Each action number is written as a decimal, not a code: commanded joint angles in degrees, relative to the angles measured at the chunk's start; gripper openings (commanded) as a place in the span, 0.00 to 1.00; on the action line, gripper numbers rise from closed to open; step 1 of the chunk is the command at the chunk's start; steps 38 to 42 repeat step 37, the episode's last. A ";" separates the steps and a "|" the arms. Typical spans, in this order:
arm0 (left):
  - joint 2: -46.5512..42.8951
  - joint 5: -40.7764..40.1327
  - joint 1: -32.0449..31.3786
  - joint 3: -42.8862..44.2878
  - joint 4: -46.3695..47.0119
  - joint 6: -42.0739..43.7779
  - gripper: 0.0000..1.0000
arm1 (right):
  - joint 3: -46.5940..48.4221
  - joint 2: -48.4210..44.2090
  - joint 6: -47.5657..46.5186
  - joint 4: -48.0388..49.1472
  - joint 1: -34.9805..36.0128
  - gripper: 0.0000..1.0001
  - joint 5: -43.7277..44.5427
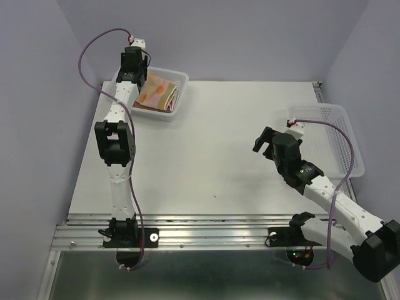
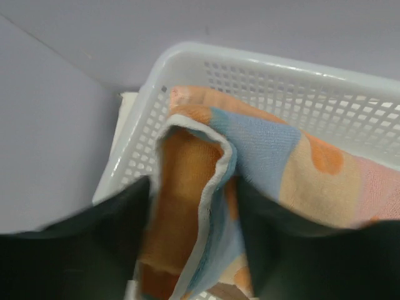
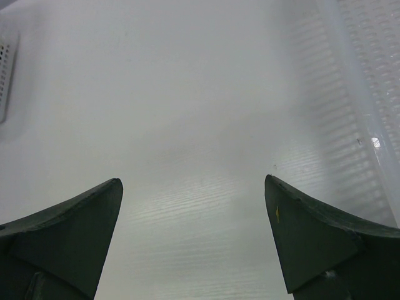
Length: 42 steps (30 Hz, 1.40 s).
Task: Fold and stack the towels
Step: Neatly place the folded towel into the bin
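stacking: left pincer (image 2: 194, 187) straddles the towels (image 2: 281, 156) in the basket (image 2: 187, 56), gripping or not i cannot tell; right pincer (image 3: 192, 181) gapes empty. next, probably a clean lift out.

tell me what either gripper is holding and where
Right gripper: nothing. Left gripper straddles the towels' folded edge in the basket; whether clamped cannot be told.

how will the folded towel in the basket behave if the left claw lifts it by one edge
Probably floppy: the towel curls and bulges inside the left claw. Likely light, since its hemmed edge looks thin. Lifted by one edge, its layers would probably sag open over the basket.
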 commanded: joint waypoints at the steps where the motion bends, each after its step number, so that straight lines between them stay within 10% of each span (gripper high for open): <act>1: -0.26 0.15 1.57 3.87 -0.14 -0.87 0.99 | 2.08 0.82 -0.40 0.89 -0.03 1.00 1.97; 17: -24.04 4.45 -0.44 -7.44 -6.03 -18.69 0.99 | 2.00 -3.39 2.93 -2.70 -0.03 1.00 1.18; 24: -54.63 -7.67 -15.37 -59.61 6.51 -35.05 0.99 | -1.17 -9.63 5.31 -4.55 -0.03 1.00 -1.89; 28: -69.84 -1.27 -17.41 -78.80 12.24 -40.76 0.99 | -3.36 -12.18 7.51 -5.44 -0.03 1.00 -1.63; 42: -86.39 -3.37 -17.50 -85.24 8.20 -43.76 0.99 | -7.94 -18.33 5.22 -0.51 -0.03 1.00 -7.09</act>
